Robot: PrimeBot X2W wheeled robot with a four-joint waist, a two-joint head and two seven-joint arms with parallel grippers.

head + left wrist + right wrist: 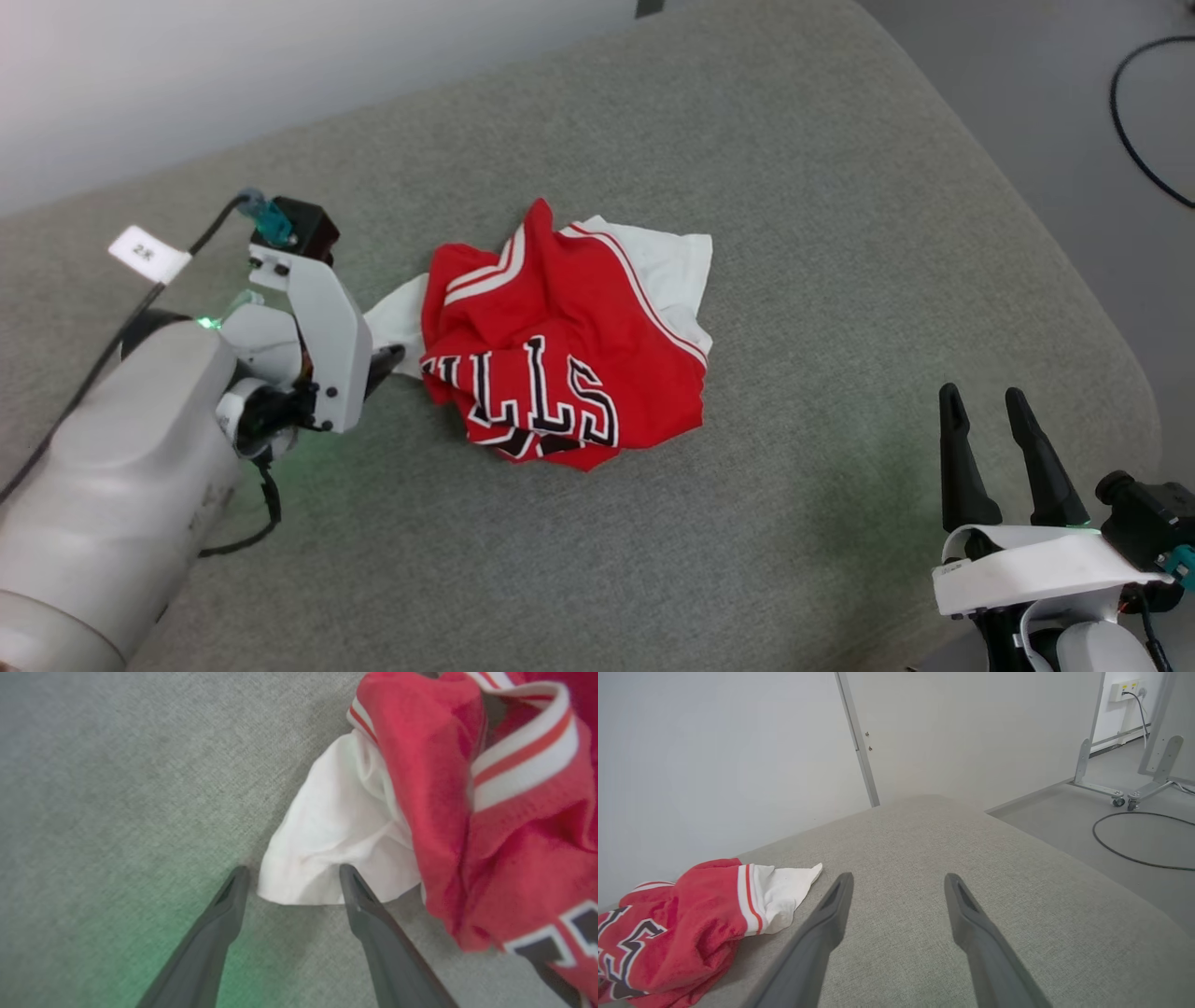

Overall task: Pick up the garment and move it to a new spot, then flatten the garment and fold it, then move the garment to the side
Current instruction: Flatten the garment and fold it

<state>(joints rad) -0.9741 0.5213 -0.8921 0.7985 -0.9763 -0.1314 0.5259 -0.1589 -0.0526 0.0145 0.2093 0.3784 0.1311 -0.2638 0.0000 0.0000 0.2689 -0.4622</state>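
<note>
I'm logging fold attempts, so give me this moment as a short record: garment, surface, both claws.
garment: red jersey, crumpled in a heap, lettering showing, not flattened
surface: grey fabric cushion
left claw: open, tips either side of the white sleeve edge, not closed on it
right claw: open, empty, apart from the garment
floor: black cable to the robot's right

Bare grey cushion all round the crumpled garment, so the far, right and near sides are wide open. Left side's crowded though: the left gripper sits there, jaws spread at the white sleeve.
</note>
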